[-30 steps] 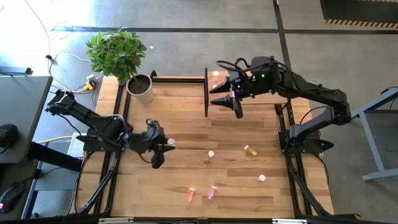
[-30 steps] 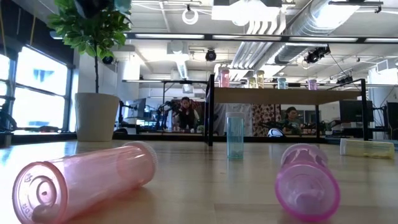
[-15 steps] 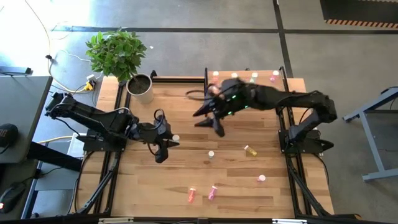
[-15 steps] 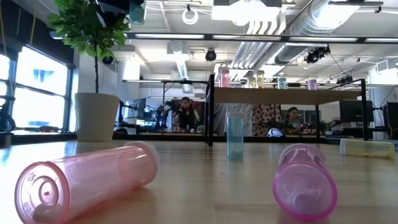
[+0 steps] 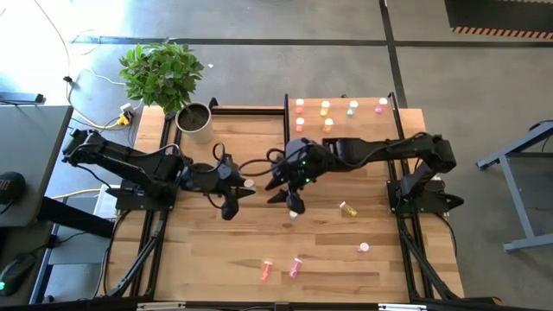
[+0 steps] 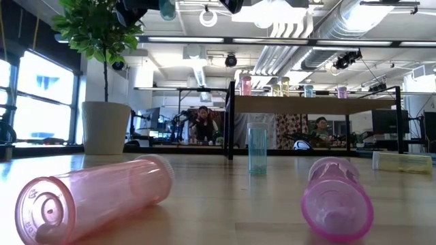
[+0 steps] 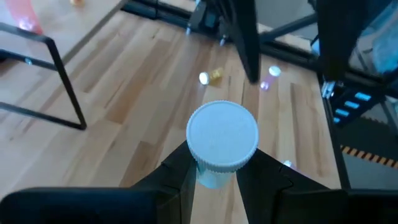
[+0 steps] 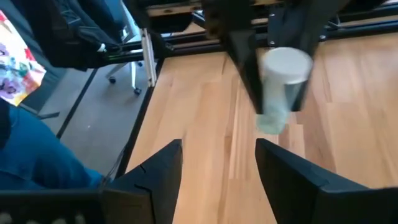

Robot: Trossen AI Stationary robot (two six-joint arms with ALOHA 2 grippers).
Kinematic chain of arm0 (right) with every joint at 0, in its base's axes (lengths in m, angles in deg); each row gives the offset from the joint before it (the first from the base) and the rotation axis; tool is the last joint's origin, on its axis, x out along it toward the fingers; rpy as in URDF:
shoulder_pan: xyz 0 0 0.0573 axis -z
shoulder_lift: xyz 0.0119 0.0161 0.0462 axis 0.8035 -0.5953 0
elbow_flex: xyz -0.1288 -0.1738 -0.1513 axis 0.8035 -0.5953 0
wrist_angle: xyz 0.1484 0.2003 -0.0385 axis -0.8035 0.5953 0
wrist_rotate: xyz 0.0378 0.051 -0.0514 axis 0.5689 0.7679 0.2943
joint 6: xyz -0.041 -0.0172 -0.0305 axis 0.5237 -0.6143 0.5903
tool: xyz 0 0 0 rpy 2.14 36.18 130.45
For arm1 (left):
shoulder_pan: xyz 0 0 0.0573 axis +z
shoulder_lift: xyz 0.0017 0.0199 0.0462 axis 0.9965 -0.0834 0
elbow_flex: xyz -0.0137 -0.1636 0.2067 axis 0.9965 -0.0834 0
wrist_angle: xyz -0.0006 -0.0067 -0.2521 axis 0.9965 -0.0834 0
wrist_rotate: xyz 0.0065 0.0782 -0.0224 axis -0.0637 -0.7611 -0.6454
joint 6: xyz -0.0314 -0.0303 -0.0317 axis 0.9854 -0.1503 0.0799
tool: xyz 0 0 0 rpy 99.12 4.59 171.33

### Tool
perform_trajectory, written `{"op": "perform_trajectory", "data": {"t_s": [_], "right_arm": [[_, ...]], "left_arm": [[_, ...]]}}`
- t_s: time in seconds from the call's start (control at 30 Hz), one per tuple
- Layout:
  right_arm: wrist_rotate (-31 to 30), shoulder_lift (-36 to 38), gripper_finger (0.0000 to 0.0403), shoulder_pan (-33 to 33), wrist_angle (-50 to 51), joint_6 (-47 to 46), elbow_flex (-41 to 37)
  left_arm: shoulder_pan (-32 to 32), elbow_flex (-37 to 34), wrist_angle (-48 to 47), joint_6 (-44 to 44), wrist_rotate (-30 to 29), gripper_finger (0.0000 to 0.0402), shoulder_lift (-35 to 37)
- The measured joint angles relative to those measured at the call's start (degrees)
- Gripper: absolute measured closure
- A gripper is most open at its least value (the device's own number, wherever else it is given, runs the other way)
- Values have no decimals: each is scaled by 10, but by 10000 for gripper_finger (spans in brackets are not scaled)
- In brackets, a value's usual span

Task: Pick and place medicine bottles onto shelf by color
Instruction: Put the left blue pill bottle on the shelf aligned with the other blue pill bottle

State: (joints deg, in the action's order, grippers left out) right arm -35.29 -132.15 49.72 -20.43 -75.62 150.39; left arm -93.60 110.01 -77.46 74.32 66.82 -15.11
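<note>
A pale green-white bottle with a white cap [image 7: 222, 143] sits clamped between the fingers of the left claw [image 5: 240, 188], lifted above the middle of the tabletop [image 5: 251, 238]. The left arm reaches in from the tabletop's left edge, stretched toward the centre. The right claw [image 5: 290, 198] faces it from just beside, its arm extended long across from the right side; its fingers stand spread wide and hold nothing. A white-capped bottle [image 5: 294, 214] stands on the wood right beneath that claw. To its right lies a yellow bottle, and farther toward the near edge lie pink bottles [image 5: 280, 269]. The shelf [image 5: 346, 117] at the far edge carries bottles.
</note>
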Motion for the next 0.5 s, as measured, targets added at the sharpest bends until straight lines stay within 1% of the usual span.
{"op": "perform_trajectory", "data": {"t_s": [0.13,0.27,0.5], "right_arm": [[-33,0,208,-10,-1,1,0],[-38,0,208,-10,-1,-15,0],[-44,0,208,-11,-6,-24,0]], "left_arm": [[2,0,41,-4,0,312,0],[2,0,76,-15,2,312,0],[2,0,94,-15,3,312,0]]}}
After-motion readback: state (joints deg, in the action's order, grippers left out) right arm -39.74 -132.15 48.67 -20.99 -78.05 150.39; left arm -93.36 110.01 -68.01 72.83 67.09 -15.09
